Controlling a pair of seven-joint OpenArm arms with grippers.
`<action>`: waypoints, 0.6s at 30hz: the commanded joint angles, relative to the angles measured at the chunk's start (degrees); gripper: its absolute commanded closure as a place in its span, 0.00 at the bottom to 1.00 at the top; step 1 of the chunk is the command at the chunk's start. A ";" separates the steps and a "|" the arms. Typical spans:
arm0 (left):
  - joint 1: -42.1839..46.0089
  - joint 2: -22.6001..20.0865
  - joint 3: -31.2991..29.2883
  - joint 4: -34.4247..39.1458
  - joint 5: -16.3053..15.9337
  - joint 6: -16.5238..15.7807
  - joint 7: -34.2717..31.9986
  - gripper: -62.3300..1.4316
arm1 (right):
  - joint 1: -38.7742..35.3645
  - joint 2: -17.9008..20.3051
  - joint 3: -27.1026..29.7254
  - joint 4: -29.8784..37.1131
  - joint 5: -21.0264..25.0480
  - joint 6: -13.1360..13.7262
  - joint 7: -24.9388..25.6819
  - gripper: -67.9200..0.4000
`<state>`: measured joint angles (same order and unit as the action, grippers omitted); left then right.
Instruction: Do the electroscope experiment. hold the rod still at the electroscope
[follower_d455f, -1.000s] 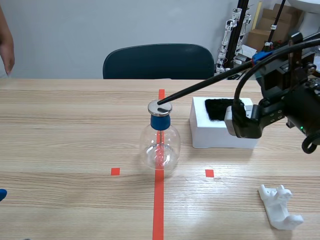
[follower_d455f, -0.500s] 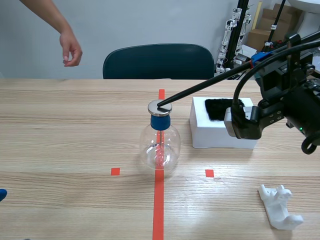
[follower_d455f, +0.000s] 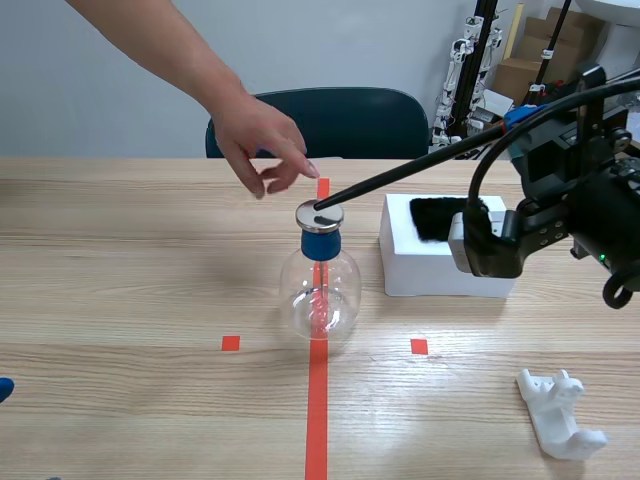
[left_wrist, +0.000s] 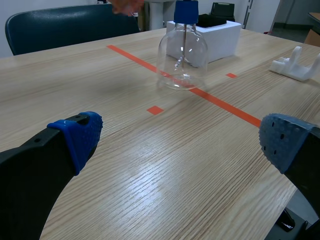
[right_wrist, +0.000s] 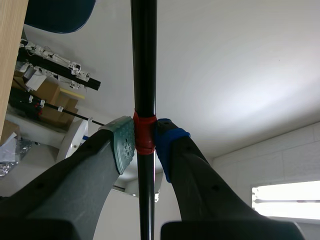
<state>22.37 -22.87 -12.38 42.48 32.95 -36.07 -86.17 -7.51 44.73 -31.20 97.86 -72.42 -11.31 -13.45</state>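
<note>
Right jaws clamped on the black rod (follower_d455f: 400, 170) at its red band. Rod tip rests on the electroscope's (follower_d455f: 320, 290) metal cap (follower_d455f: 319, 216), mid-surface (follower_d455f: 120, 280). Left jaws wide apart, holding nothing. Person's hand (follower_d455f: 262, 145) near the cap, not touching.

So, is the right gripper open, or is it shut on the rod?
Shut on it. In the right wrist view, the right gripper presses both pads against the black rod, at its red tape band.
</note>
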 joint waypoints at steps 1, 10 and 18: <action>0.33 -0.15 -0.07 0.66 -0.55 -0.04 -2.86 0.00 | 1.01 0.33 0.37 0.52 -0.02 -0.61 -0.81 0.99; 0.33 -0.15 -0.07 0.66 -0.55 -0.04 -2.86 0.00 | 1.01 0.35 0.37 0.52 -0.04 -0.61 -0.83 0.99; 0.33 -0.15 -0.07 0.66 -0.55 -0.04 -2.86 0.00 | 1.01 0.37 0.37 0.52 -0.24 -0.61 -1.44 0.99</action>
<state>22.37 -22.87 -12.38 42.48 32.95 -36.07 -86.17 -7.51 44.73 -31.20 97.86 -72.44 -11.31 -14.24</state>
